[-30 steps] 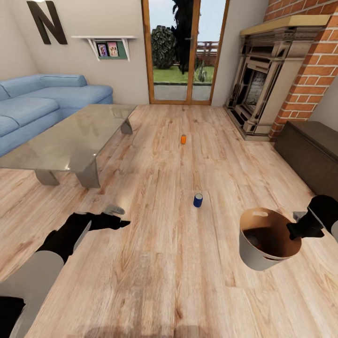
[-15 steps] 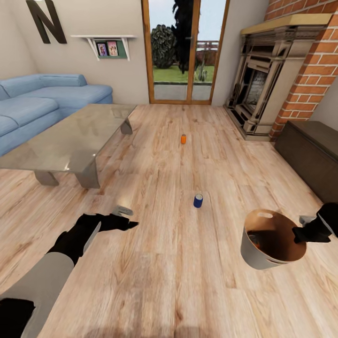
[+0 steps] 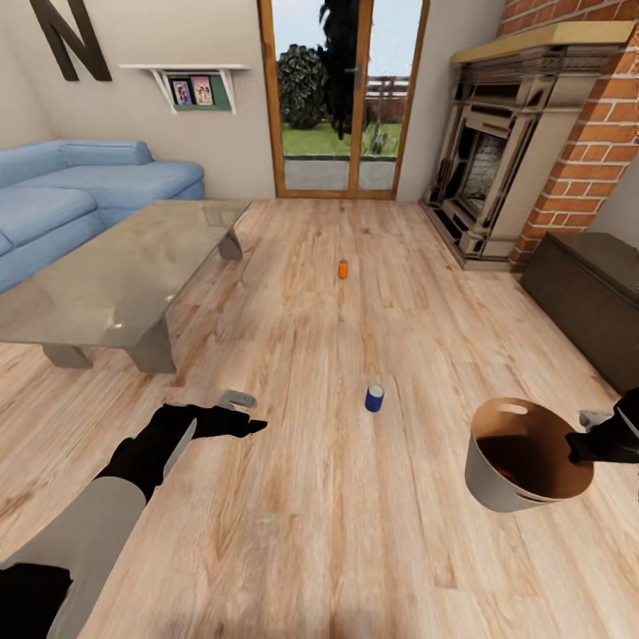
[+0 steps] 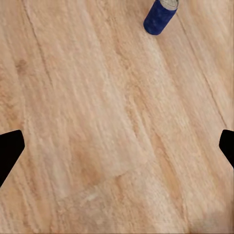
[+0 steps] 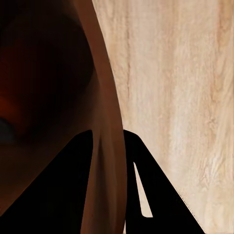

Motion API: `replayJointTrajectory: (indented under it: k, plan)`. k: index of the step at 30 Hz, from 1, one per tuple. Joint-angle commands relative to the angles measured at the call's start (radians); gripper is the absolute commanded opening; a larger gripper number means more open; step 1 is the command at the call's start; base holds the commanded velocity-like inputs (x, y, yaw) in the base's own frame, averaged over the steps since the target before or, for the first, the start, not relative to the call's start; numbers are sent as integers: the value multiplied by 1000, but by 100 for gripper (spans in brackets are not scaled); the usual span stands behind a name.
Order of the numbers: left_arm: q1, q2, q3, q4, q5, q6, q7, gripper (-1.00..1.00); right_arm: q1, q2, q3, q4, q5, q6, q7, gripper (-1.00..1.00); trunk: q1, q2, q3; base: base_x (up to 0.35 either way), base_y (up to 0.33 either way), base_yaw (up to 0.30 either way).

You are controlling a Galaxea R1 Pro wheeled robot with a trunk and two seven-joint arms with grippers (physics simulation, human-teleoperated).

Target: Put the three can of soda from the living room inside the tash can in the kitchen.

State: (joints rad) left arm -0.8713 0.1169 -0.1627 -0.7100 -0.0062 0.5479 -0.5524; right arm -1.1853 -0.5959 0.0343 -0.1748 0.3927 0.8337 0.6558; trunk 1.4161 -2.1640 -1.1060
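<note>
Soda cans: robot has edged nearer the blue can (image 3: 374,398), orange can (image 3: 343,269) beyond
Left pincer (image 3: 251,427) spread empty; right pincer (image 3: 579,446) clenched on trash can (image 3: 524,493) rim

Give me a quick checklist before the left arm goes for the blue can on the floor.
1. Left gripper open and holding nothing: ok; the left wrist view shows its fingers wide apart over bare floor.
2. Blue can upright on the floor: ok.
3. Floor between left gripper and blue can free of obstacles: ok.
4. Right gripper clamped on the trash can rim: ok; the right wrist view shows a finger on each side of the wall.
5. Trash can has room: ok, though something orange lies inside, so not empty.
6. Orange can out of the way: ok, farther toward the doors.
</note>
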Motion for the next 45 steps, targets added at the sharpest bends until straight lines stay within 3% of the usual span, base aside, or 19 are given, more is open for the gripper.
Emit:
replayJointTrajectory:
  k: [1, 4, 13, 15, 16, 19, 23, 27, 30, 39, 45]
  plan:
    - [0, -3, 0, -1, 1, 5, 0, 100, -1, 0, -12, 0, -10, 3, 1, -100, 0, 0, 0, 325, 0, -178]
    - [0, -10, 0, -11, 5, 19, 0, 100, 0, 1, -33, 0, -9, 3, -1, -100, 0, 0, 0, 321, -54, -212]
    - [0, -14, -1, -32, 6, 39, 0, 100, 5, 20, -42, 1, -9, -12, -11, -100, 0, 0, 0, 276, -187, -122]
    - [3, -15, -1, -34, 6, 41, 0, 100, 19, 71, -42, 0, -8, -18, -22, -100, 0, 0, 0, 254, -232, -13]
    - [3, -15, -1, -35, 6, 41, 0, 100, 22, 82, -42, 0, -8, -19, -30, -100, 0, 0, 0, 253, -234, -7]
    - [4, -18, -1, -35, 6, 41, 1, 100, 38, 155, -44, 0, -9, -20, -131, -100, 0, 0, 0, 252, -236, -3]
    - [5, -19, -1, -35, 6, 41, 1, 100, 45, 174, -49, 0, -9, -21, -166, -100, 0, 0, 0, 251, -237, -1]
    - [5, -20, -2, -35, 6, 41, 2, 100, 48, 178, -57, -1, -10, -22, -176, -100, 0, 0, 0, 251, -237, 0]
    - [5, -20, -3, -35, 6, 41, 2, 100, 48, 175, -94, -1, -9, -26, -181, -100, 0, 0, 0, 251, -237, 0]
    - [5, -22, -3, -34, 6, 41, 2, 100, 49, 171, -110, 1, -9, -78, -179, -100, 0, 0, 0, 251, -237, 0]
    - [5, -22, -3, -34, 6, 41, 2, 100, 49, 149, -126, 0, -9, -81, -175, -100, 0, 0, 0, 251, -237, 0]
